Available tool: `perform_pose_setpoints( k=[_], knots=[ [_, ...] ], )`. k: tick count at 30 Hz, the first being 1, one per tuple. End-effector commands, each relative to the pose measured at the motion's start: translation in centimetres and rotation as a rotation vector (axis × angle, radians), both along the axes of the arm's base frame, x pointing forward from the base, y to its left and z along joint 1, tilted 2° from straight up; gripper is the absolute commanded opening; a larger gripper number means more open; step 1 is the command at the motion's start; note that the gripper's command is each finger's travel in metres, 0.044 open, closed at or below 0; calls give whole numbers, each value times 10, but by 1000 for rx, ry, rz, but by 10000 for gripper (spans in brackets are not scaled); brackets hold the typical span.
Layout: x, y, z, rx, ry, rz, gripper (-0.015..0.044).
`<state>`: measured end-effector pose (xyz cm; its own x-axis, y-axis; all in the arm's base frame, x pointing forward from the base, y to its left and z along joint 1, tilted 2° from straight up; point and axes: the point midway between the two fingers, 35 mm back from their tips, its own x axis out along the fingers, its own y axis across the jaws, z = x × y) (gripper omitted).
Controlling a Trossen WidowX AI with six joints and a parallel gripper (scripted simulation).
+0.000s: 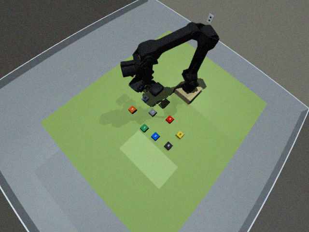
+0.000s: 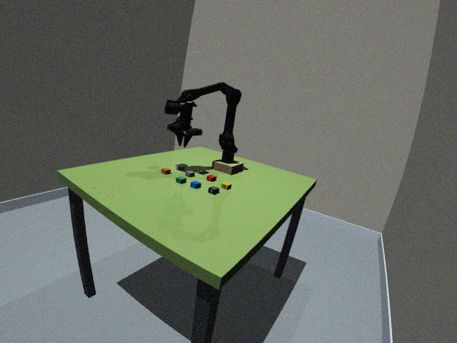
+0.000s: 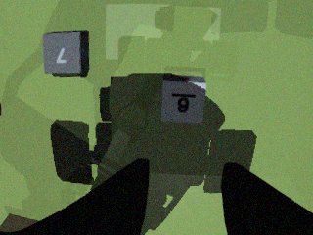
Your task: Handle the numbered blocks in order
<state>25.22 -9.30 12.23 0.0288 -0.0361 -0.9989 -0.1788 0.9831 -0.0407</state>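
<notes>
One broad green tabletop is the surface that carries everything. Over its far part bends my black jointed arm, rooted in a tan block-shaped base. Below my wrist, my black tapered fingers hang well above the surface, partly spread, with nothing between them.

Eight small blocks lie flat, spaced apart. I judge the next for me to be the light grey square block printed with a white 7. It sits nearer and to the right of the grey square block with an underlined black digit, which I read as a 6, upside down to my wrist; I take that one as likely done.

The 7 should handle as something light and stiff, with little give. Its flat walls ought to suit my fingers: I would take two opposite side walls, centred and low enough for a full pinch, well off the top edges. Smooth faces could slip or twist if I met them at a slant, and so light a thing could be nudged along by one early fingertip. Being odd, it wants only a gentle, even squeeze and a straight release, no lift.

Smallest of all is its thin white digit, which needs no contact from me.
</notes>
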Motion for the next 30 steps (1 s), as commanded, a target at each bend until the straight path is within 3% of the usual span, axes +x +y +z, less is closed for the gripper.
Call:
perform_pose_setpoints(
  k=[1,6,14,20,26,30],
  knots=[
    [1,0,5,0,-7,-4,120],
    [2,2,5,0,-7,-4,120],
    [24,90,3,9,-9,-4,120],
    [24,98,2,10,-9,-4,120],
    [28,96,-68,10,-9,-4,278],
    [27,96,-79,10,-8,-4,383]
  ],
)
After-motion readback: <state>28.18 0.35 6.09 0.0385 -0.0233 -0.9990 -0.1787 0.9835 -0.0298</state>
